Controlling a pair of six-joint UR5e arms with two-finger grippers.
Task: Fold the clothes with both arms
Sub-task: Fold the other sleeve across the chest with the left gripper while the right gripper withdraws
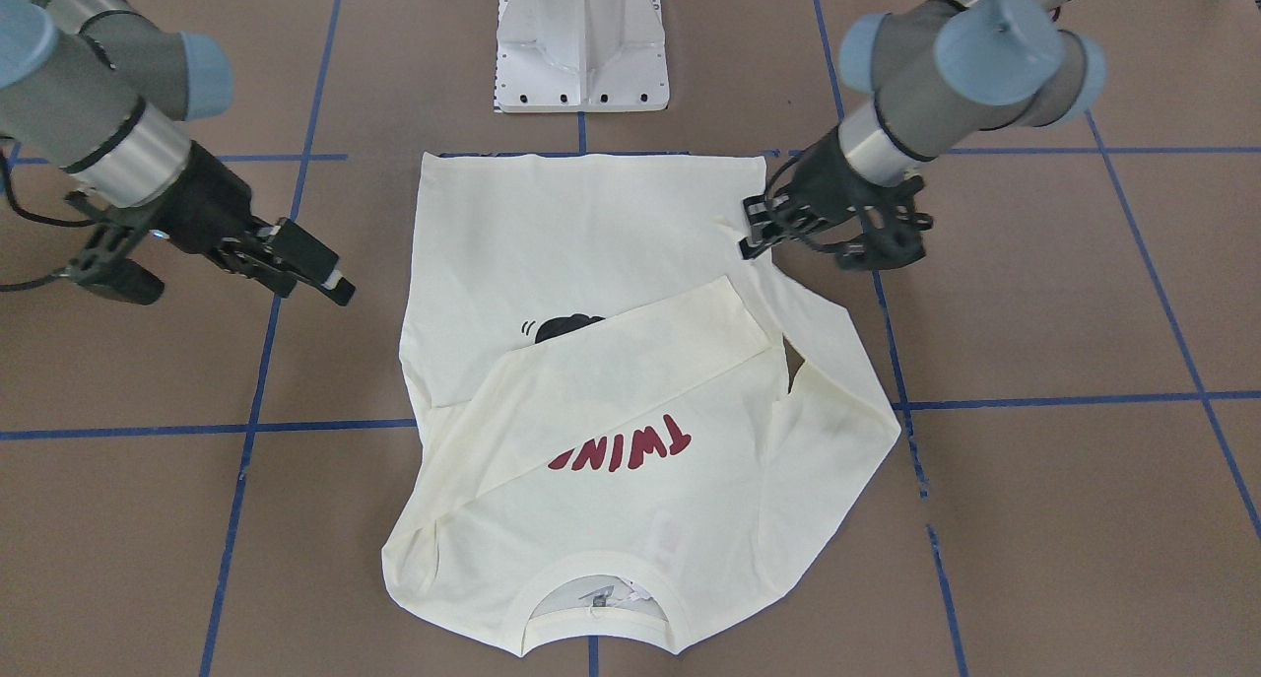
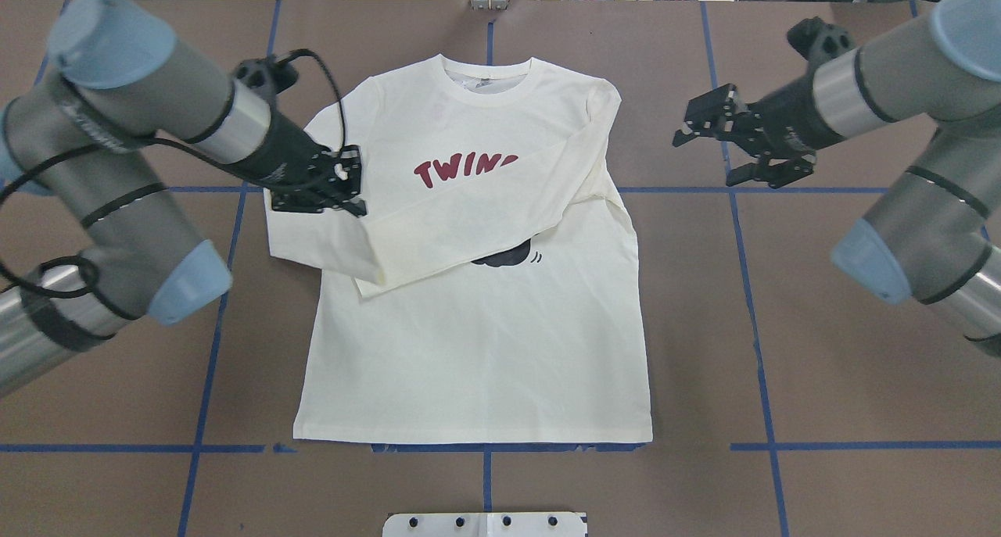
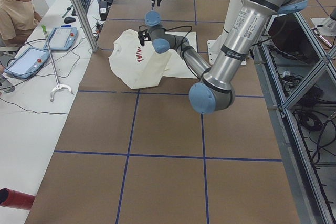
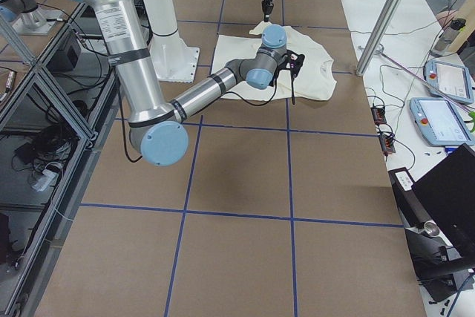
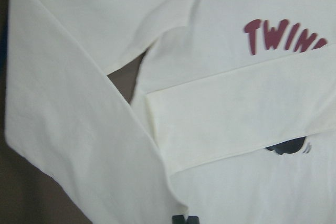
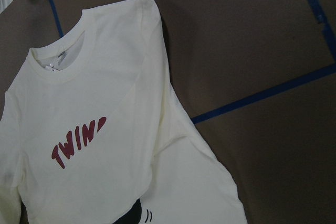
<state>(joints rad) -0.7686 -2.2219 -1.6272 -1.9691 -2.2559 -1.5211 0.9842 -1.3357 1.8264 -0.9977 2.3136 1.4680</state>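
Overhead exterior shows you the shirt (image 2: 477,341) flat, the left gripper (image 2: 348,184) over its nine-o'clock sleeve, fingers' state unclear, the right gripper (image 2: 704,127) released at three o'clock.

The light is bright and even, and seems to come from above. Shadows under the shirt (image 2: 477,341) are soft and small. The left wrist picture looks a bit blurry. The brown surface (image 2: 844,381) shows no glare.
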